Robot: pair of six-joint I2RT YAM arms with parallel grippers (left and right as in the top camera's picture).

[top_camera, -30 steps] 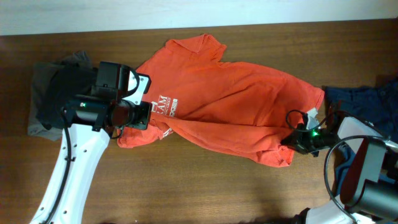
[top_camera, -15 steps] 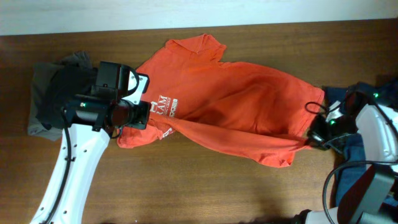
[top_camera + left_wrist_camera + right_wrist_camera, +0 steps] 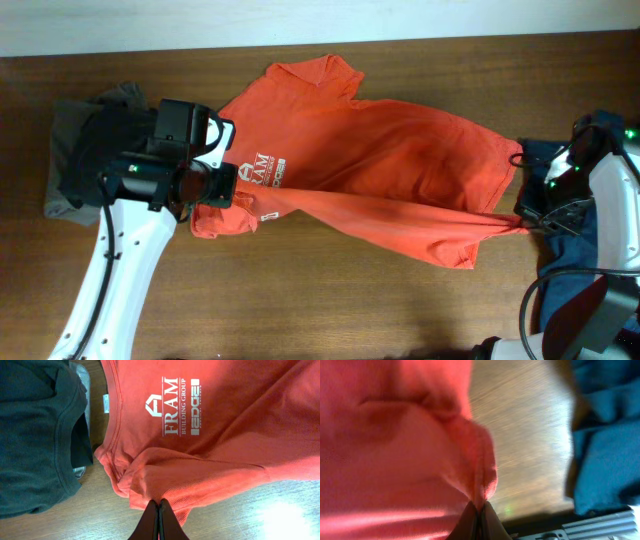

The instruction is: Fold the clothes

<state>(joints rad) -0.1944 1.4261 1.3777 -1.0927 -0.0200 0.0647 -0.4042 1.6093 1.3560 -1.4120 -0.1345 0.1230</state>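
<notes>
The orange-red T-shirt (image 3: 380, 160) with white lettering lies across the middle of the table, collar end to the left. My left gripper (image 3: 238, 192) is shut on a bunched fold of it near the collar, seen up close between the left gripper (image 3: 159, 505) tips just below the print (image 3: 172, 407). My right gripper (image 3: 522, 222) is shut on the shirt's right hem corner, which is drawn out into a taut point. In the right wrist view the orange cloth (image 3: 410, 445) is pinched in the right gripper (image 3: 479, 508).
A black and grey garment pile (image 3: 80, 150) lies at the left end, right beside the shirt's collar (image 3: 35, 435). A navy blue garment (image 3: 560, 160) lies at the right edge beneath my right arm (image 3: 605, 435). Bare wooden table (image 3: 330, 300) runs along the front.
My right gripper closed on the shirt's hem corner and moved right, pulling the lower edge taut. The left gripper has held still on its fold.
</notes>
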